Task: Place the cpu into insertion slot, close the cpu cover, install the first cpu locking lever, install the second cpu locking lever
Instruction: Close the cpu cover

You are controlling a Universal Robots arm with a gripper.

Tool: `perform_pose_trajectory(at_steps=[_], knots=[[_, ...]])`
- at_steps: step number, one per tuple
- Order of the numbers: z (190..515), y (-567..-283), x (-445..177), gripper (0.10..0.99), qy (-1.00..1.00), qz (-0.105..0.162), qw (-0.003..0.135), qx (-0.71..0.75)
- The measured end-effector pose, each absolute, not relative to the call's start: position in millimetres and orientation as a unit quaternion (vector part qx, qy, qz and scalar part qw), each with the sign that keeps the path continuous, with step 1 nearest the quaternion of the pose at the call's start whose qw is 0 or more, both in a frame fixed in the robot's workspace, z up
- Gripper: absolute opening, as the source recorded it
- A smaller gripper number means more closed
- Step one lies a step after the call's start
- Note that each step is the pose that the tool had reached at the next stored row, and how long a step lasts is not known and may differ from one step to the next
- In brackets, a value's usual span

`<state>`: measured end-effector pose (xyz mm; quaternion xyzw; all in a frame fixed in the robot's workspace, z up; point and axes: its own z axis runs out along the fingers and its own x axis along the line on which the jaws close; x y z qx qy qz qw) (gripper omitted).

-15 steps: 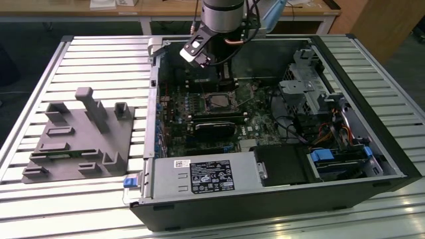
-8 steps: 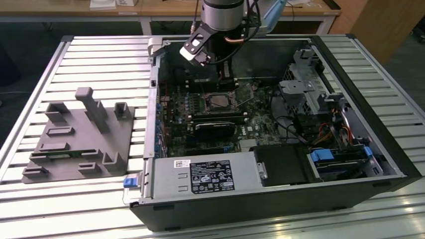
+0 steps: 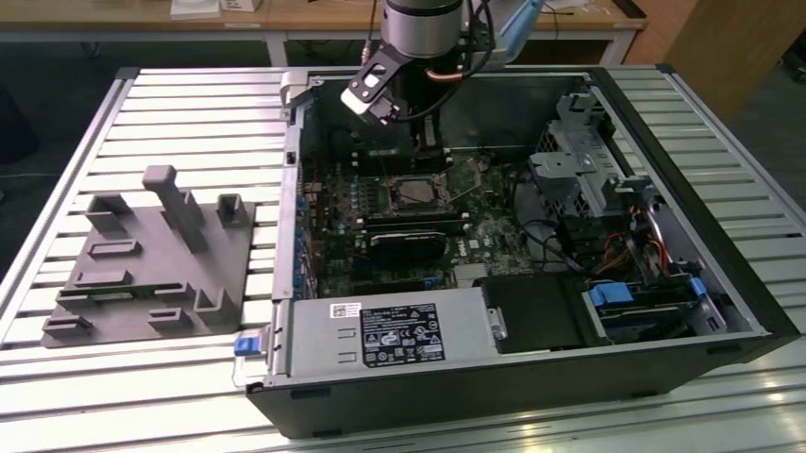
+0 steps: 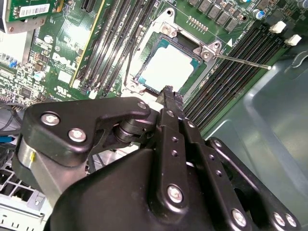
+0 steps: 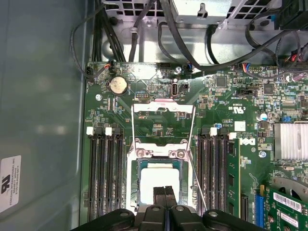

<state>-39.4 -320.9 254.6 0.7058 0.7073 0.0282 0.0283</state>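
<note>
Cpu (image 5: 154,175), a small flat square chip with a pale silver-grey metal top, seated in its socket under the gripper
The cpu lies flat inside the insertion slot (image 5: 136,185), a square black-framed socket with silver metal edging, on the green motherboard (image 5: 250,110); the cpu cover (image 5: 163,106), a thin square silver metal frame with a large window, is swung open off the slot on its hinged edge, and a thin silver wire locking lever (image 4: 240,61) sticks out free beside the socket. The black two-fingered gripper (image 5: 164,192) hangs just above the chip, its jaws pressed together with nothing seen between them. In the exterior view the arm (image 3: 422,28) enters the open black computer case (image 3: 504,396) at 12 o'clock of the socket, and a grey moulded fixture (image 3: 151,264) rests on the slatted aluminium table (image 3: 189,104) at 9 o'clock of the case
</note>
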Motion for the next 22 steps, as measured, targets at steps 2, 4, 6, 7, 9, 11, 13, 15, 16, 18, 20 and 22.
perform_pose_trajectory(at_steps=[2, 4, 6, 7, 9, 11, 13, 15, 16, 18, 20, 22], knots=[[256.4, -320.9, -39.4, 0.106, 0.707, 0.028, 0.028, 0.706], [259.3, -320.9, -39.4, 0.106, 0.707, 0.028, 0.028, 0.706], [261.8, -320.9, -39.4, 0.106, 0.707, 0.028, 0.028, 0.706], [261.8, -320.9, -39.4, 0.106, 0.707, 0.029, 0.028, 0.706], [262.0, -320.9, -39.4, 0.106, 0.707, 0.029, 0.028, 0.706], [262.2, -320.9, -39.3, 0.106, 0.707, 0.028, 0.028, 0.706], [262.2, -320.9, -37.9, 0.106, 0.707, 0.028, 0.028, 0.706], [262.2, -320.9, -36.2, 0.106, 0.707, 0.028, 0.028, 0.706], [262.2, -320.9, -35.3, 0.106, 0.707, 0.028, 0.028, 0.706], [262.2, -320.9, -33.5, 0.106, 0.707, 0.028, 0.028, 0.706], [262.2, -320.9, -31.8, 0.106, 0.707, 0.028, 0.028, 0.706], [262.2, -320.9, -29.9, 0.106, 0.707, 0.028, 0.028, 0.706]])
